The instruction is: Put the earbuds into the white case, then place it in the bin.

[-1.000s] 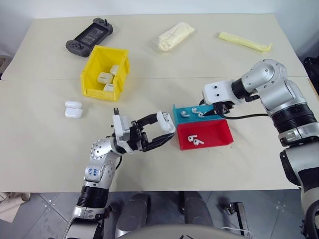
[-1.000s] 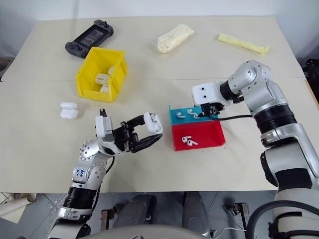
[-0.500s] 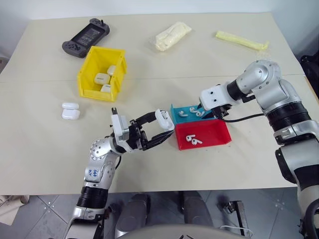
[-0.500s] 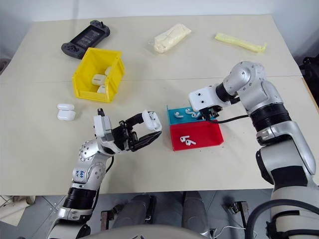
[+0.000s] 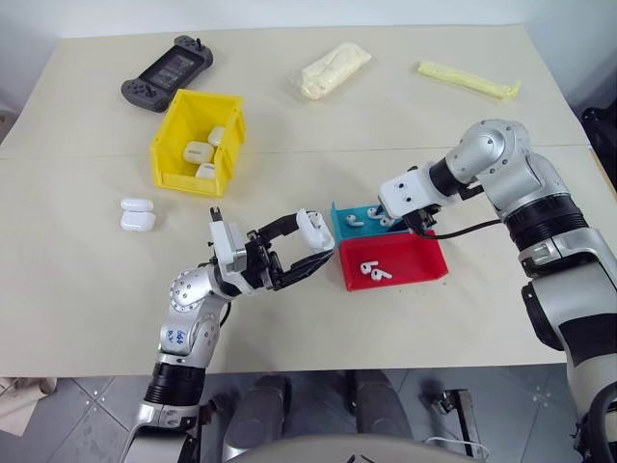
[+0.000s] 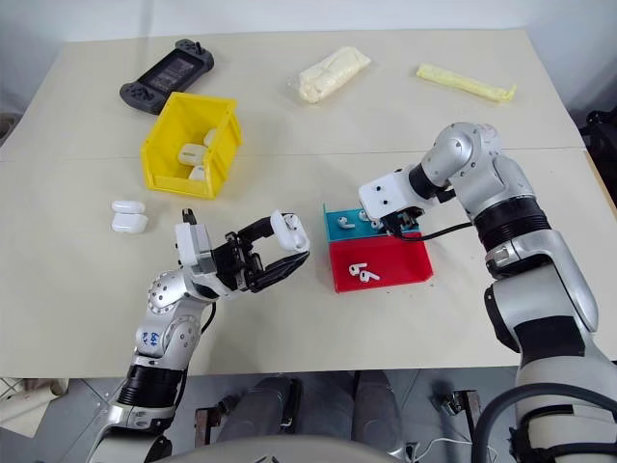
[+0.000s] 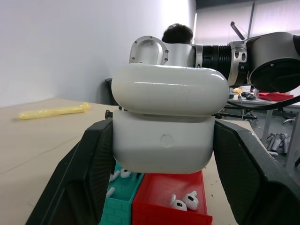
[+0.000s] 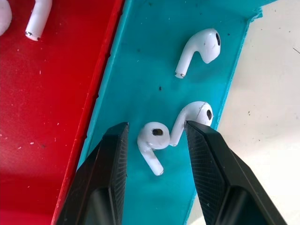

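My left gripper (image 5: 312, 243) is shut on a white case (image 5: 313, 228) and holds it above the table, left of the trays. In the left wrist view the case (image 7: 164, 143) sits between both black fingers (image 7: 89, 178), and its lid looks lifted. My right gripper (image 8: 156, 128) points down into the blue tray (image 8: 140, 70), open, with one earbud (image 8: 151, 140) between its fingers and a second earbud (image 8: 193, 114) against one finger. A third lies farther along the tray. The yellow bin (image 5: 234, 154) stands at the far left with several cases inside.
A red tray (image 5: 415, 262) with two earbuds (image 5: 374, 271) adjoins the blue tray. One open white case lies left of the bin's front. A black game console (image 5: 167, 74), a pale packet (image 5: 335, 69) and a yellow strip (image 5: 472, 80) lie along the far side.
The right gripper has rolled a little while staying over the blue tray. The left gripper keeps the case where it was. The head view itself has shifted slightly.
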Motion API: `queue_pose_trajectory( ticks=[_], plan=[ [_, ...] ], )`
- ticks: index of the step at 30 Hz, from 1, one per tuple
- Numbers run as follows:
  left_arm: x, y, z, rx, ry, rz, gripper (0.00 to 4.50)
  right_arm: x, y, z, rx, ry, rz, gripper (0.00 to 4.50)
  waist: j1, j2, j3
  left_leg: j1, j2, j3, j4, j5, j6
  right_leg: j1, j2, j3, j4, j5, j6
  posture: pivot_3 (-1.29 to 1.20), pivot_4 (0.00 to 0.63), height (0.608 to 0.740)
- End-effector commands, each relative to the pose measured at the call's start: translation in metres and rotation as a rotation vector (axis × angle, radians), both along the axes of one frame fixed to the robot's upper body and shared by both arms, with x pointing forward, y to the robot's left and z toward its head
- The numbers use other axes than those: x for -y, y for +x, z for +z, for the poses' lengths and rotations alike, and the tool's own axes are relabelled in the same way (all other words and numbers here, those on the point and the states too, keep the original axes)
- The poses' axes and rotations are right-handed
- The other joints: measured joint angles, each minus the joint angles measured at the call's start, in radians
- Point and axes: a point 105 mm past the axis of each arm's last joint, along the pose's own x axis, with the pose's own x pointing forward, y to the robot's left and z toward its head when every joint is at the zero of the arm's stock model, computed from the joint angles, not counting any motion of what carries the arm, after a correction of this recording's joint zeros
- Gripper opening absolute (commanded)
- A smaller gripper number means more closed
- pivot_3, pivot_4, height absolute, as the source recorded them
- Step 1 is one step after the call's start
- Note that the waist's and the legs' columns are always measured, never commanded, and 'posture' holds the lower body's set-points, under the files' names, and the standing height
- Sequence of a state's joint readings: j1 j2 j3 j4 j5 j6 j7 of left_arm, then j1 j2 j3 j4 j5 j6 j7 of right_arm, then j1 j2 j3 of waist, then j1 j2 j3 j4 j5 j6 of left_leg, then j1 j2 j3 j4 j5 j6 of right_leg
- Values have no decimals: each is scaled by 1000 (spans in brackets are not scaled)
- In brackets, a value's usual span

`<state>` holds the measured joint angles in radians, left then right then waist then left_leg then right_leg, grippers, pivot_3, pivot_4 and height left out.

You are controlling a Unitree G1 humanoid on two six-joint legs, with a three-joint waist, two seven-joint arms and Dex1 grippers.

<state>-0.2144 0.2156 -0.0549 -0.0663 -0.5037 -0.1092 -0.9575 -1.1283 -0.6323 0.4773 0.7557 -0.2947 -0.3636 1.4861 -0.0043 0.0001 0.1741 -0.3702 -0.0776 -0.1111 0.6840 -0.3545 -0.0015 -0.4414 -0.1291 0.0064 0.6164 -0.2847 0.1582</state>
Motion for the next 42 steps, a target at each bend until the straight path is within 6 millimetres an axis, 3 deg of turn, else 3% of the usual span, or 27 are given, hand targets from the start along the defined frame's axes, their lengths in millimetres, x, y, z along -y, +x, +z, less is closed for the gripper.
queue_pose_trajectory(
  ticks=[1, 4, 8, 21, 28, 33, 38, 42],
  plan=[
    [-3, -5, 8, 50, -7, 16, 2799, 0, 1, 5, 12, -24, 16, 1956, 0, 0, 0, 0, 0, 0, 0, 0, 0, 0, 0, 0, 0, 0, 0, 0, 150, 740],
    [-3, -5, 8, 51, -8, 21, 2799, 0, 1, 5, 14, -30, 22, 1599, 0, 0, 0, 0, 0, 0, 0, 0, 0, 0, 0, 0, 1, 0, 0, 0, 150, 740],
    [-3, -5, 8, 52, -8, 25, 2799, -1, 2, 5, 13, -29, 25, 536, 0, 0, 0, 0, 0, 0, 0, 0, 0, 0, 0, 0, 1, 0, 0, 0, 150, 740],
    [-5, -4, 9, 57, -6, 34, 2799, -2, 3, 9, 17, -2, 17, 524, 0, 0, 0, 0, 0, 0, 0, 0, 0, 0, 0, 0, 2, 0, 0, 0, 150, 740],
    [-5, -4, 9, 56, -2, 33, 2799, 5, 3, 42, -10, 189, -84, 524, 0, 0, 0, 0, 0, 1, 0, 0, 0, -1, 0, 0, 2, 0, 0, 0, 150, 740],
    [-4, -3, 8, 58, 3, 18, 2799, 21, -4, 66, -67, 418, -192, 524, 3, 0, 0, 0, 0, 1, 0, 0, 0, -1, -1, 0, 2, 0, 0, 0, 150, 740],
    [-3, 0, 9, 65, 14, -1, 2799, 26, -20, 70, -124, 565, -267, 524, 5, 0, 0, 0, 0, 1, 0, 0, 0, -1, -1, 0, 2, 0, 0, 0, 150, 740],
    [3, 7, 9, 76, 35, -42, 2799, 14, -45, 77, -299, 856, -401, 524, 7, 0, 0, -1, 0, 1, 0, 0, 0, -2, -1, 1, 3, 0, -1, 0, 150, 740]
  ],
)
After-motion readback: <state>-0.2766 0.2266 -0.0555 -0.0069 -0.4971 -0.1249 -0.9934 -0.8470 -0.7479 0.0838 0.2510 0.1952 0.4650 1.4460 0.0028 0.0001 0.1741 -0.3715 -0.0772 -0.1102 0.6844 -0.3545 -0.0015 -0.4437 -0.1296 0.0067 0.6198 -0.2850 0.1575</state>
